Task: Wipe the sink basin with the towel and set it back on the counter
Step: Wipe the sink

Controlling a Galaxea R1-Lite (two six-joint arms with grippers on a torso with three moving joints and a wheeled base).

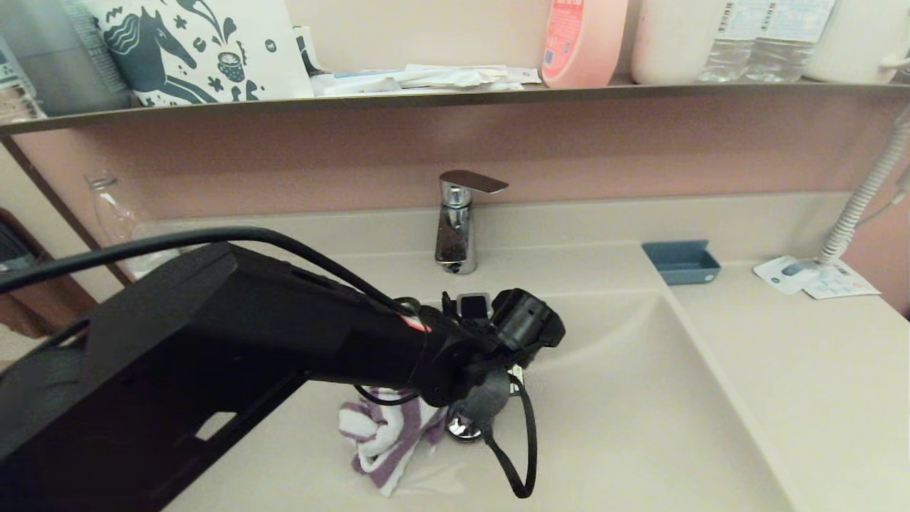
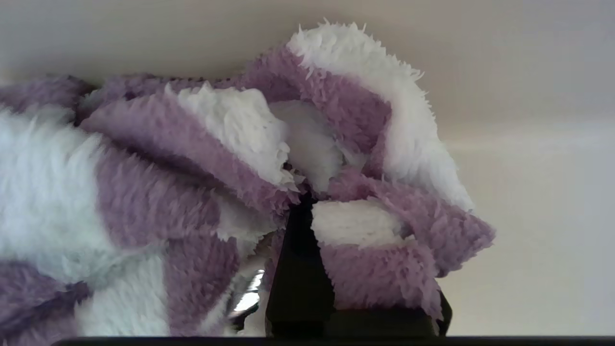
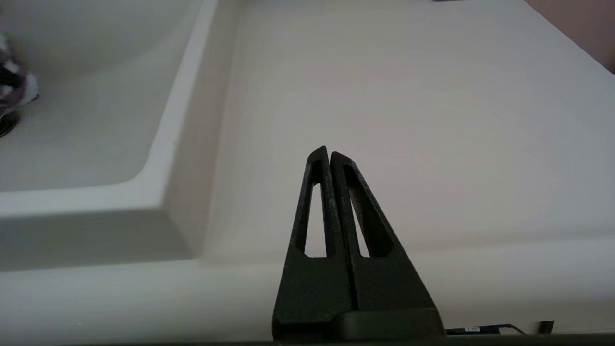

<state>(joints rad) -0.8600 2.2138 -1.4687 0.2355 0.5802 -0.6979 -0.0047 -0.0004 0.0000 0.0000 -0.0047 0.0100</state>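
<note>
The purple and white striped towel lies bunched on the floor of the cream sink basin, touching the chrome drain plug. My left arm reaches over the basin from the left and hides the fingers in the head view. In the left wrist view my left gripper is shut on the towel, whose folds wrap around one black finger. My right gripper is shut and empty, low over the counter to the right of the basin.
A chrome faucet stands behind the basin. A blue tray, paper cards and a coiled cord are at the back right of the counter. A dark-edged shelf with bottles runs above.
</note>
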